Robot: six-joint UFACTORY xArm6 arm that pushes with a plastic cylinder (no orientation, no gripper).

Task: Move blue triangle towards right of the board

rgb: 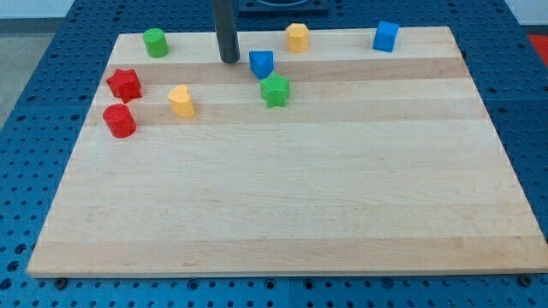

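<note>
So my tip [229, 60] is down on the wooden board [282, 205] near the view's top edge. No claw on this rig, just a plain dark rod, so there's nothing to be apart or together. It sits just to the view's left of the blue triangle [261, 63], close but with a sliver of board showing between us, so not touching as far as I can tell.

Right below the triangle, almost against it, is a green star [275, 90]. Up and to the view's right is a yellow hexagon-ish block [297, 38], and further right a blue cube [386, 37]. Off to the view's left: green cylinder [155, 42], red star [124, 84], red cylinder [119, 121] and a yellow heart [181, 100].
</note>
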